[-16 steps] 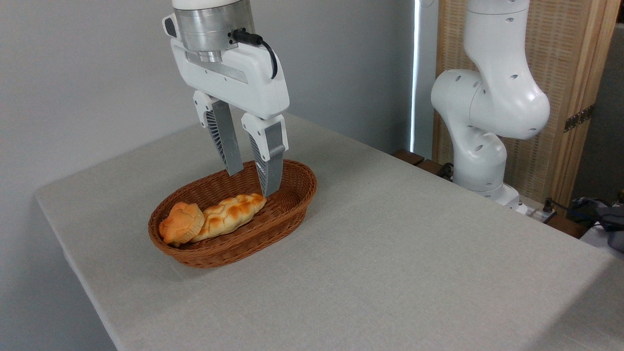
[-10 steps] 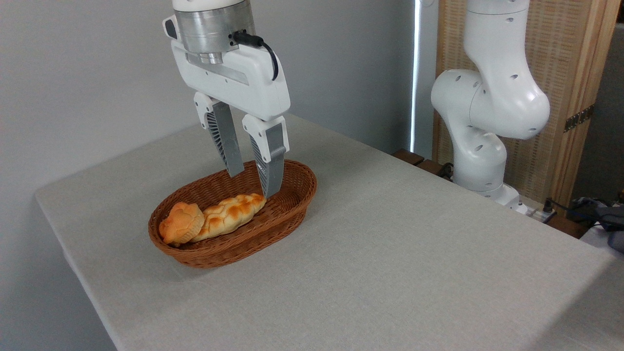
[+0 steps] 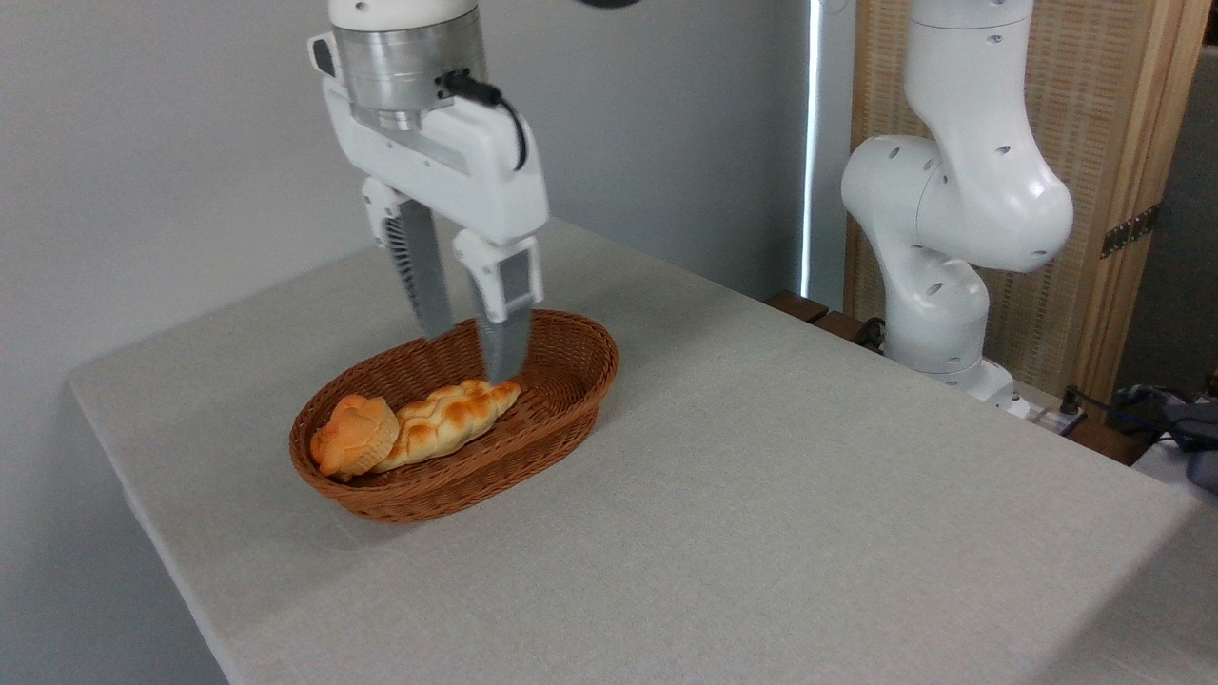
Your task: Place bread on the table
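The bun (image 3: 354,435) lies in the wicker basket (image 3: 561,400), at its left end, leaning against the basket wall. Its underside and left edge are hidden by the rim, and its right side touches the longer braided loaf (image 3: 447,420), which runs along the middle of the basket toward the right. The lower edge of the loaf is also tucked behind the near rim.

The gripper (image 3: 468,354) hangs above the basket with its two fingers pointing down and parted by a moderate gap, holding nothing. The fingers look slightly blurred, so their tips are hard to make out sharply. The nearer finger ends just above the right end of the loaf; whether it touches the crust cannot be told. The farther finger ends over the back of the basket and covers part of the far rim. The gripper is well to the right of the bun, not over it.

The basket sits on the table (image 3: 809,495), toward its left half. The table's near edge is cut off at the bottom of the view. The arm (image 3: 952,219) stands beyond the right side of the table, its top cut off by the frame
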